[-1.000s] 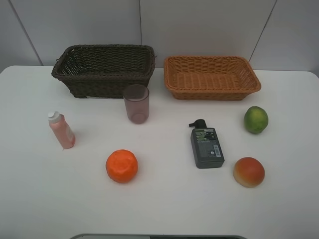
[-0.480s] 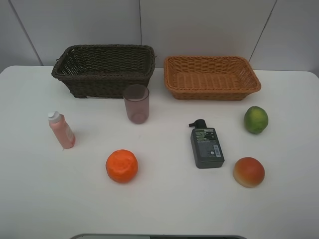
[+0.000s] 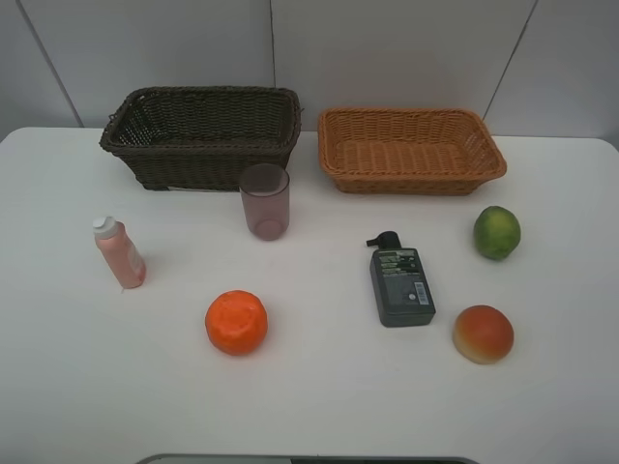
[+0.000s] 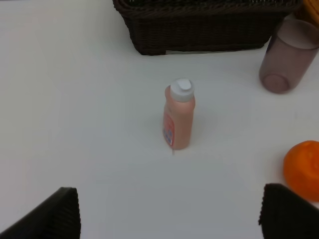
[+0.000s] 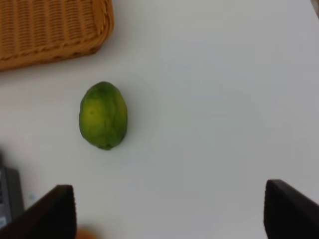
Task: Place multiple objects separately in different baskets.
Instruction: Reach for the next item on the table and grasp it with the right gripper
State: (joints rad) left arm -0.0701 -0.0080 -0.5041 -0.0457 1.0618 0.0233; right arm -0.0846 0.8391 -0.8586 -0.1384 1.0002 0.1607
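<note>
On the white table stand a pink white-capped bottle (image 3: 120, 253), a translucent pinkish cup (image 3: 265, 201), an orange fruit (image 3: 236, 322), a dark flat pump bottle (image 3: 400, 284), a green lime (image 3: 496, 232) and a red-yellow fruit (image 3: 483, 333). At the back are the dark brown basket (image 3: 145, 155) and the orange-tan basket (image 3: 338, 174), both empty. Neither arm shows in the high view. My left gripper (image 4: 172, 211) is open above the table, short of the pink bottle (image 4: 179, 115). My right gripper (image 5: 169, 206) is open, with the lime (image 5: 103, 115) ahead of it and off to one side.
A white wall rises right behind the baskets. The left wrist view also catches the cup (image 4: 288, 58), the orange fruit (image 4: 303, 169) and the dark basket (image 4: 199, 35). The orange-tan basket's corner (image 5: 55, 47) shows in the right wrist view.
</note>
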